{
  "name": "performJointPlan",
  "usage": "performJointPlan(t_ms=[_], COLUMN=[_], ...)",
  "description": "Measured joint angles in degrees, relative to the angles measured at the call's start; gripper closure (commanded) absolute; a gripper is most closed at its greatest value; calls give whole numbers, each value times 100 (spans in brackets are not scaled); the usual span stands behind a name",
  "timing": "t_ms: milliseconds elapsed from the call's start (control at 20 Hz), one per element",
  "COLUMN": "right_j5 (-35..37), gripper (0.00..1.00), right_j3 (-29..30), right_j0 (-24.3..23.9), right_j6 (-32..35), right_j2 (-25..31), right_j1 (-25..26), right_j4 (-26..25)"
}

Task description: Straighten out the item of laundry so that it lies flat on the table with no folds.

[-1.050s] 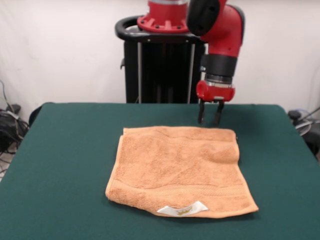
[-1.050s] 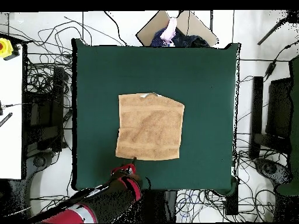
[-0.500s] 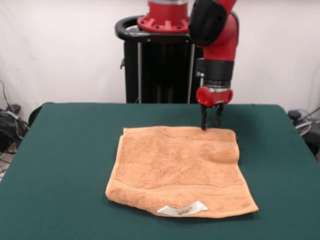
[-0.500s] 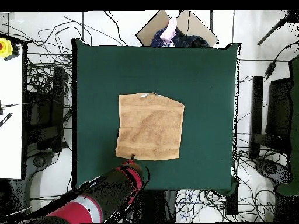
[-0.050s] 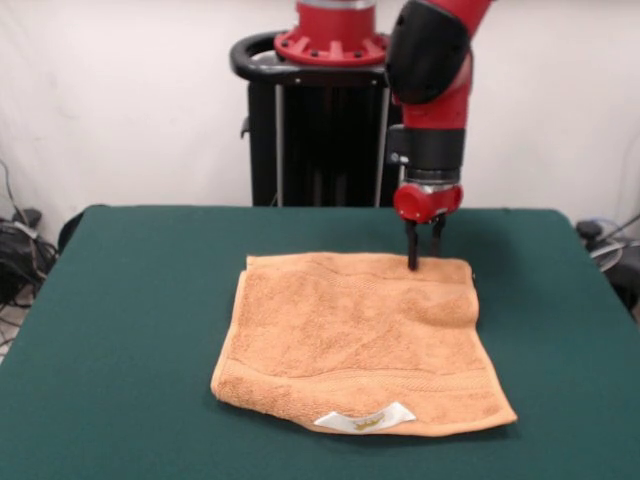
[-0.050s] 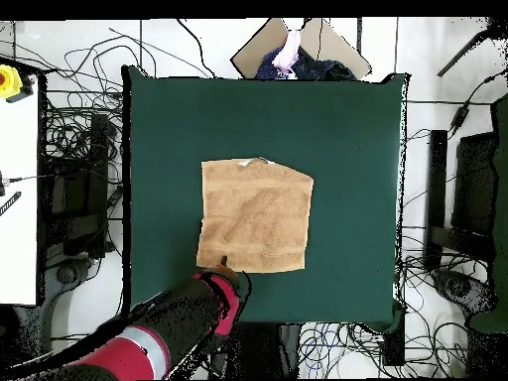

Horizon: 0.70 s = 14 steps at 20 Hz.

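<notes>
The front camera is facing the robot low across the table (image 5: 120, 300), close in, while the overhead camera is looking straight down from high above, both taking in the towel (image 5: 360, 340) and green tabletop.

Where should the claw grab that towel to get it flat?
Probably the far right corner of the towel, coming straight down from above. The right edge there looks doubled over in a soft fold, so a pinch at that corner could pull it outward. The claw hangs right over the far edge, beside that spot.
</notes>
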Motion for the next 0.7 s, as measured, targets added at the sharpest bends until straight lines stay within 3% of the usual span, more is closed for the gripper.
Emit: performJointPlan(t_ms=[450, 500, 700], right_j5=[-95, -210, -286], gripper=[0, 100, 100], right_j3=[-27, -28, -16], right_j0=[280, 420, 524], right_j6=[0, 0, 0], right_j2=[-294, -436, -472], right_j1=[208, 336, 443], right_j4=[389, 622, 771])
